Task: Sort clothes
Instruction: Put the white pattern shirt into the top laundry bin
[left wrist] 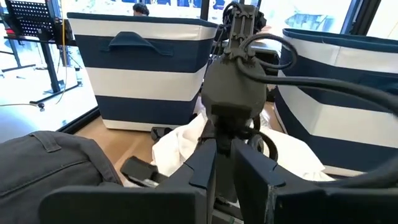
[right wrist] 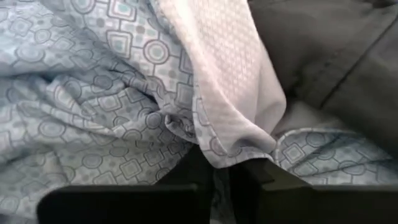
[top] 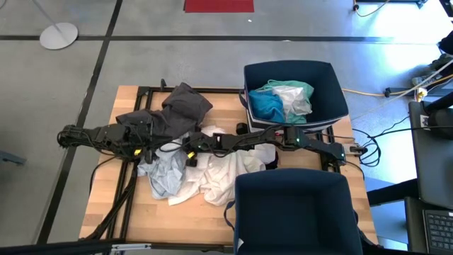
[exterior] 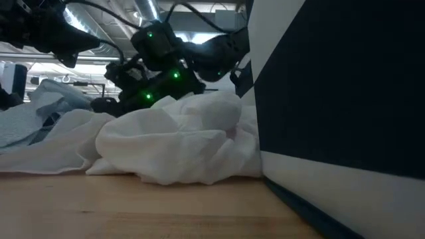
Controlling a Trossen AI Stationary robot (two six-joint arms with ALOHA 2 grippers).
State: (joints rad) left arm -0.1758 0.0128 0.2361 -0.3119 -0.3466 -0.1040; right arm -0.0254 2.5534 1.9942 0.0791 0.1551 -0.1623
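fingers of my right gripper [right wrist: 214, 180] are pinched narrow on cloth: the right wrist view shows the whitish reverse side and the edge of the pale patterned shirt [right wrist: 93, 106] drawn down between them, so i judge i have hold of the patterned one. my left gripper [top: 145, 149] sits at centre left of the high view over the pile, its fingers close together; i cannot tell whether they hold anything.

step in hand, as i judge it: the pick is made, the lift has not begun. next calls for raising straight up enough to peel one garment off the heap, checking that only one comes, then carrying it to a bin [top: 333, 88].

the clothes lie in a heap at the middle of the worktop [top: 106, 205]: a dark grey garment [top: 180, 106] at upper centre, the patterned shirt at lower centre left, the white shirt just right of it, all overlapping. turquoise [top: 267, 106] and whitish pieces already lie in the upper right bin. the nearer bin [top: 290, 205] at lower right shows nothing inside from above.

the white cloth is limp, crumpled, finely textured.
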